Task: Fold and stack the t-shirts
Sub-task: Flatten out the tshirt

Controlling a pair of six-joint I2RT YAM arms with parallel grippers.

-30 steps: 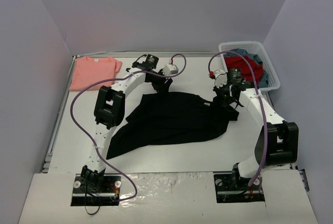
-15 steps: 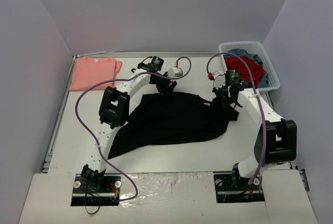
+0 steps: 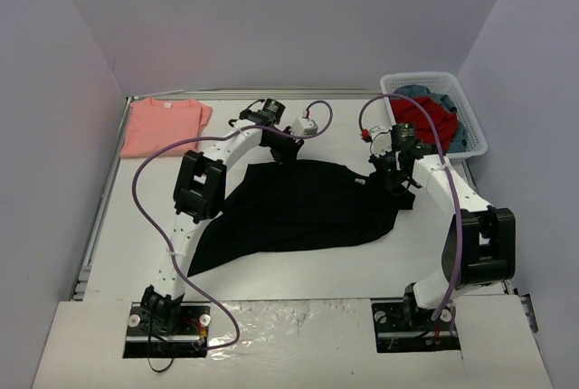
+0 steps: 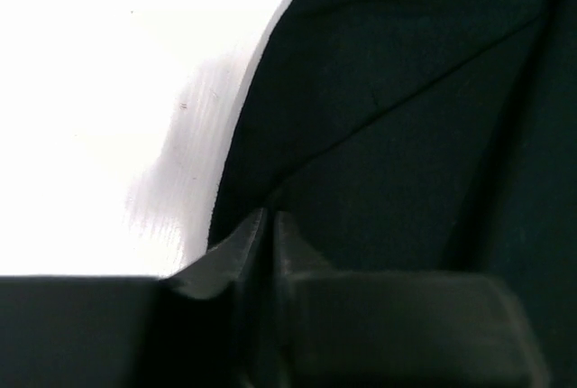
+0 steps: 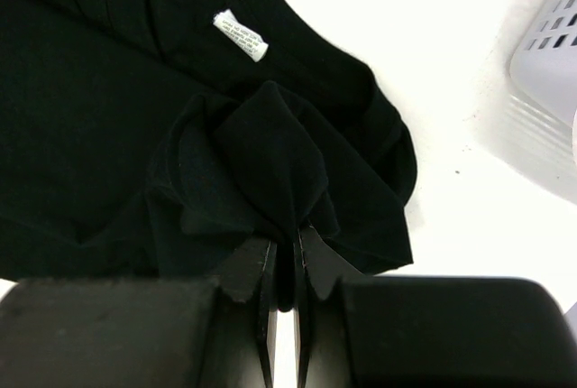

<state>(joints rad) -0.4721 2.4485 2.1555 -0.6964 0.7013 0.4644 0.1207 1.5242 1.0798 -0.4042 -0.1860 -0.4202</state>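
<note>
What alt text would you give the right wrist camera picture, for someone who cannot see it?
The right gripper is pinched shut on a bunched fold of the black t-shirt, which lies rumpled on a white table. A small white label shows at its neckline, and the corner of a white basket sits at the right edge.

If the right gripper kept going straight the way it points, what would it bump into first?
The soft black cloth t-shirt: the right gripper is shut on a bunched fold of it. Beyond is more shirt, then probably the white table, though depth is unclear.
</note>
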